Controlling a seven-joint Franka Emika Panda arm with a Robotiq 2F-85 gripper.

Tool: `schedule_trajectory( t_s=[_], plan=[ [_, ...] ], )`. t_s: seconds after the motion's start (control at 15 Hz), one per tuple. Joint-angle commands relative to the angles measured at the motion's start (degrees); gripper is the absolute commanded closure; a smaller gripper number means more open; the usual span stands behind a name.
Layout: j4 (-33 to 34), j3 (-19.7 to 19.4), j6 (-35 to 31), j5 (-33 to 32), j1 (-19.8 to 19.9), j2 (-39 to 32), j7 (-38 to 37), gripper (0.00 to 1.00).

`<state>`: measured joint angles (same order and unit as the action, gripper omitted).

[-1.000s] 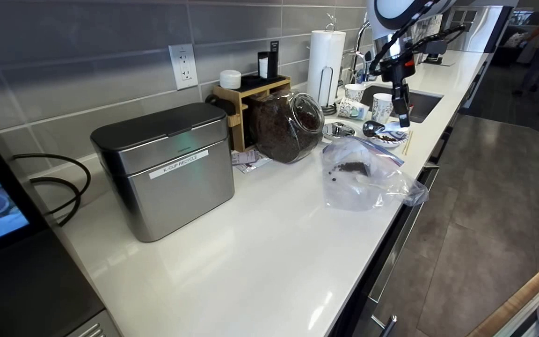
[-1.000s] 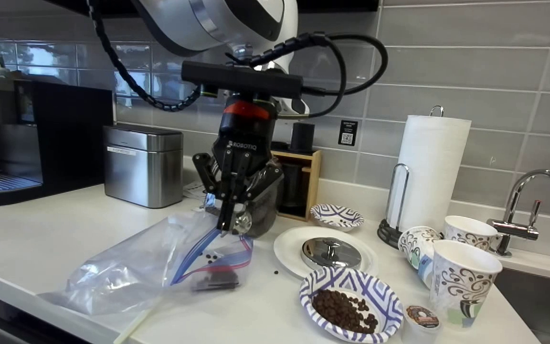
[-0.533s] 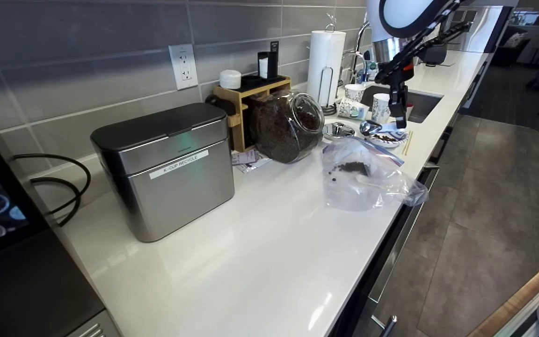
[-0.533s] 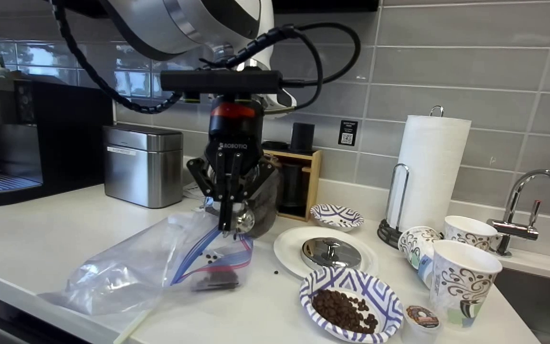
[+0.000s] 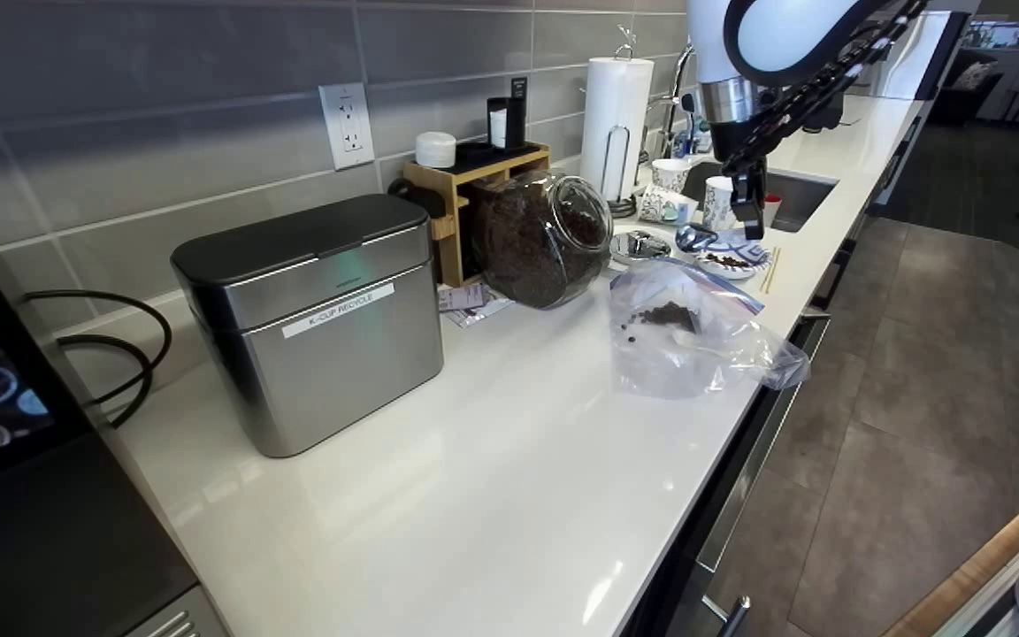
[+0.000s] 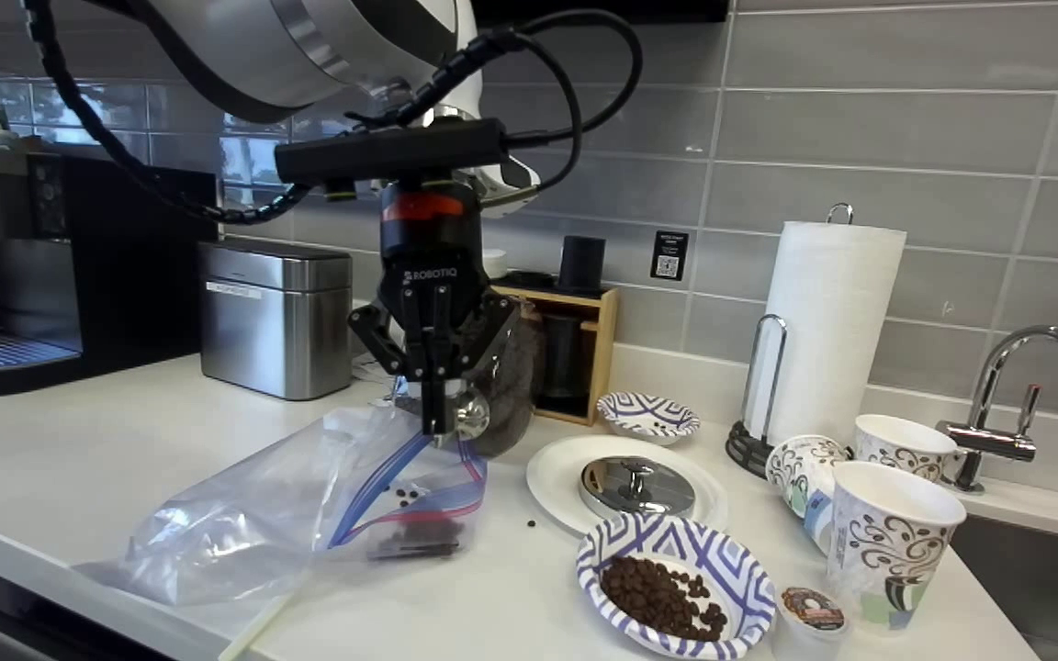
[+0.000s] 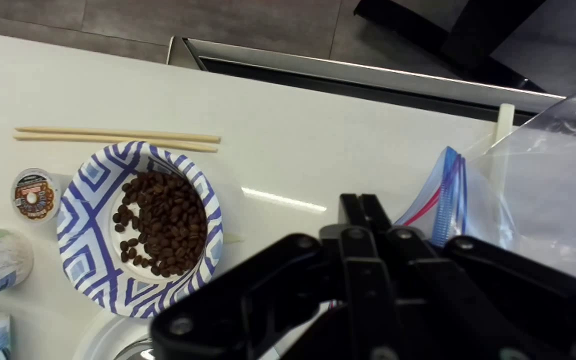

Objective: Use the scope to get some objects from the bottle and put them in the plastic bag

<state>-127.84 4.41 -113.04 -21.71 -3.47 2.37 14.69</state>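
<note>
Clamped narrow, the claw (image 5: pixel 750 228) is holding a shiny metal scoop (image 5: pixel 695 237) in an exterior view, and the scoop's rounded head is sticking out to one side. The jar (image 5: pixel 534 248) is standing just beside a wooden box (image 5: pixel 439 199), its round mouth facing away from it, and a dark brown mass (image 5: pixel 582 225) is showing through the glass. The plastic bag (image 5: pixel 678 367) is lying on the counter (image 5: pixel 474 495), one end reaching past the edge; a dark patch (image 5: pixel 670 317) and a few dark bits (image 5: pixel 632 340) are showing inside.

In an exterior view, the claw is hanging in front of the jar, and its pressed-together fingers (image 6: pixel 433 413) are appearing at the upper end of the bag's blue zip edge (image 6: pixel 377 487). A metal lid (image 6: pixel 636 491) is resting on a white plate (image 6: pixel 549 477), while brown beans (image 6: pixel 648 592) are lying in a patterned bowl (image 6: pixel 742 578).

In the wrist view, the fingers are showing between the bowl and the bag. Two wooden sticks (image 7: pixel 123 133) are lying just beside the bowl, near a coffee pod (image 7: pixel 35 195).
</note>
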Motion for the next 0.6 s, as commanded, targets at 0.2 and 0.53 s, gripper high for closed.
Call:
schedule_trajectory(
  t_s=[0.2, 0.53],
  plan=[
    [-4.1, 1.3, -3.2, -6.1, -1.2, 3.2, -4.7, 0.99],
    [-4.0, 1.8, -3.2, -7.6, -1.7, 3.1, -5.4, 0.99]
  ],
)
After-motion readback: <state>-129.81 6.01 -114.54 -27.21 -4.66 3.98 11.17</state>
